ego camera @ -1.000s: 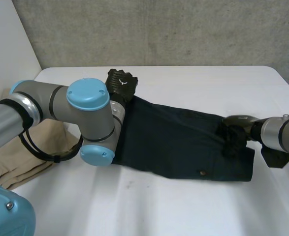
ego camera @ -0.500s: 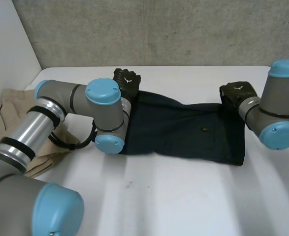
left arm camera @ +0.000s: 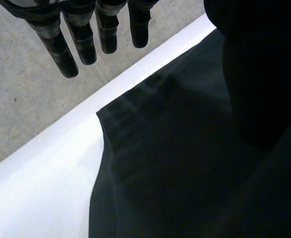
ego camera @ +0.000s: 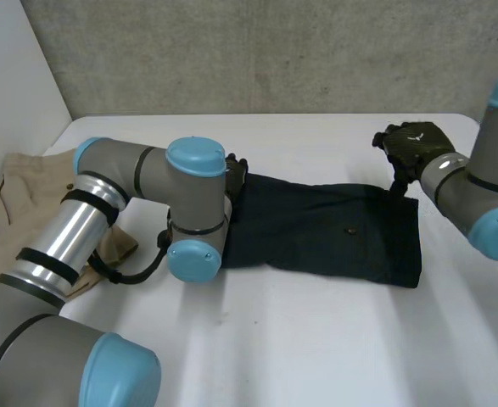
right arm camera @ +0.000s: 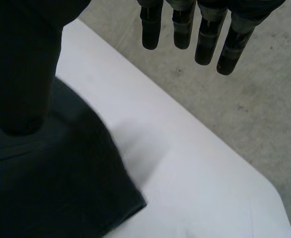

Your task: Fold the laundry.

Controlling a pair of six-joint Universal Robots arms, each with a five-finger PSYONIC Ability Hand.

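A dark navy garment lies folded flat across the middle of the white table. My left hand hovers at its far left corner, half hidden behind my left arm. In the left wrist view its fingers hang straight and open above the garment's corner, holding nothing. My right hand is raised just beyond the far right corner. There its fingers are straight and open, clear of the garment's corner.
A beige garment lies crumpled at the table's left side, partly under my left arm. The table's far edge is close behind both hands, with concrete floor beyond it.
The right hand carried the garment's near right edge over to the far side. Both hands then opened and let go of the garment, and the right hand lifted off it.
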